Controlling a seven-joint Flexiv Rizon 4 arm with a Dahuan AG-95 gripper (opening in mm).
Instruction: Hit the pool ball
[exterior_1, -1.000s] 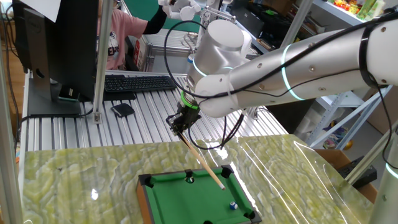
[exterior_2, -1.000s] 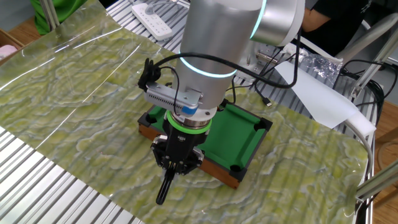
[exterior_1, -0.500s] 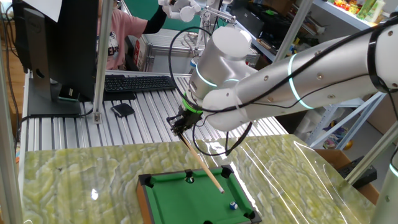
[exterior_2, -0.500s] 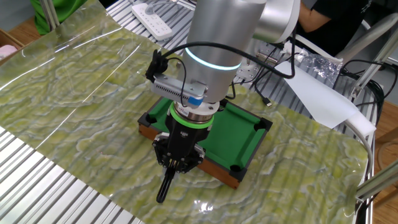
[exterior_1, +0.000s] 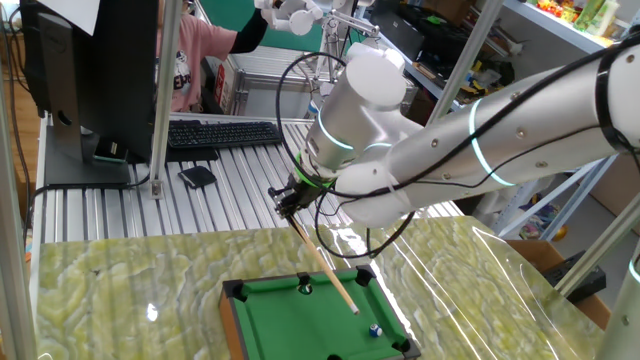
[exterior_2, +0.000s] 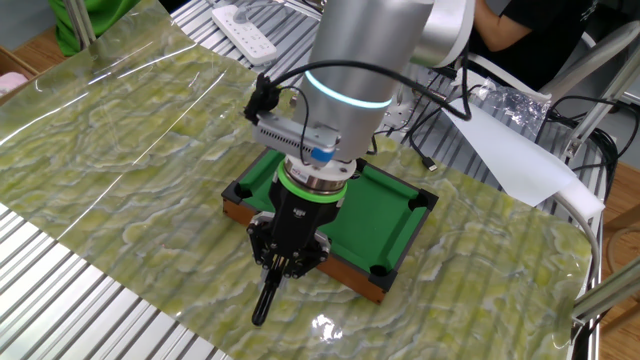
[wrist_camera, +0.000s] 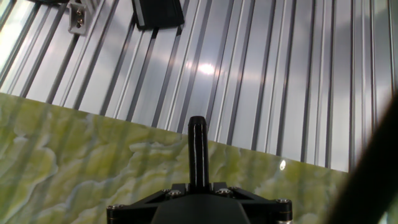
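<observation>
A robot arm (exterior_1: 480, 150) leans over a mini pool table (exterior_1: 262, 325) set on a green marbled mat (exterior_1: 120, 290). No brand or label can be read anywhere; a sheet of paper (exterior_2: 520, 160) lying far right shows no legible print. At left a keyboard (exterior_1: 220, 132) and a small dark pad (exterior_1: 197, 177) rest on the ribbed metal bench (exterior_1: 240, 190). The gripper (exterior_1: 290, 199) is clamped on a wooden cue (exterior_1: 325, 265), whose black butt (wrist_camera: 198, 149) juts out behind the fingers while the shaft slants down over the green felt. Inside the table's wooden frame lie two balls: a dark one (exterior_1: 306, 287) near the far rail, and the pool ball (exterior_1: 375, 329), blue and white, toward the near right corner, just beyond the cue's tip.
</observation>
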